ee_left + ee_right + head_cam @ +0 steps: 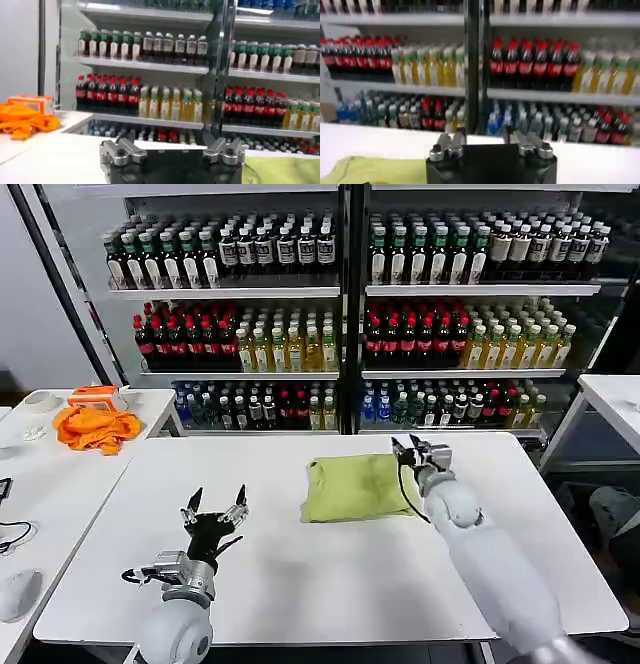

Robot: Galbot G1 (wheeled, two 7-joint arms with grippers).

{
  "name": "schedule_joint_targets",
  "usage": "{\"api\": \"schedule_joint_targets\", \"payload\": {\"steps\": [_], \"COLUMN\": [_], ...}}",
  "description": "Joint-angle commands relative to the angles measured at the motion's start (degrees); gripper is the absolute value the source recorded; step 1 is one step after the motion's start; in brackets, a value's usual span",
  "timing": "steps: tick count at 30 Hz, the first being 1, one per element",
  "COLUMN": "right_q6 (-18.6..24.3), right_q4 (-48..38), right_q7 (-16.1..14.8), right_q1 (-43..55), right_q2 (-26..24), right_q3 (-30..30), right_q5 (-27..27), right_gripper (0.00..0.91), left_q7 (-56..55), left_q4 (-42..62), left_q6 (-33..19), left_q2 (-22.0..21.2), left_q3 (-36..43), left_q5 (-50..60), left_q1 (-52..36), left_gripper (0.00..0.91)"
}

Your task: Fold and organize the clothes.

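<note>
Lime-green T-shirt lies folded on your white table; right gripper hovers at its far right corner, left gripper well apart, both jaws spread.

1. The T-shirt is soft, matt lime-green cloth, folded into a pad with gentle creases, lying just beside the right gripper's fingers.
2. The bench under both grippers is a smooth white board with a faint sheen.
3. The left gripper has matt black fingers; its wrist view shows a black plastic body with dull silver metal knuckles.
4. The right arm's shell is smooth, slightly glossy white plastic.
5. Well off to the left of the left fingers, an orange cloth lies crumpled and matt.
6. Beyond the fingers, the bottles are glossy on white shelves.
</note>
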Motion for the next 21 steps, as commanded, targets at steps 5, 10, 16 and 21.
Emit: {"api": "schedule_joint_targets", "payload": {"steps": [5, 10, 16, 21], "right_q6": [11.41, 13.34, 13.29, 13.53], "right_q4": [35.31, 38.24, 37.45, 36.74], "right_q7": [2.93, 2.99, 2.78, 2.09], "right_q1": [-40.29, -47.12, -50.31, -51.66], "right_q2": [-4.13, -2.36, -1.72, -1.22], "right_q3": [20.48, 23.34, 25.25, 25.3], "right_q5": [-12.86, -13.43, -13.52, -14.21], "right_gripper": [0.907, 0.907, 0.907, 0.907], "left_q7": [1.23, 1.57, 2.38, 3.22], "left_q4": [-0.56, -0.16, -0.4, -0.72], "left_q6": [-1.37, -0.59, -0.4, 0.41], "left_q2": [-0.01, -0.04, -0.75, -1.25], "left_q3": [0.69, 0.81, 0.47, -0.17], "left_q5": [8.21, 8.95, 10.77, 11.68], "left_q1": [1.23, 1.23, 2.41, 3.5], "left_gripper": [0.907, 0.907, 0.907, 0.907]}}
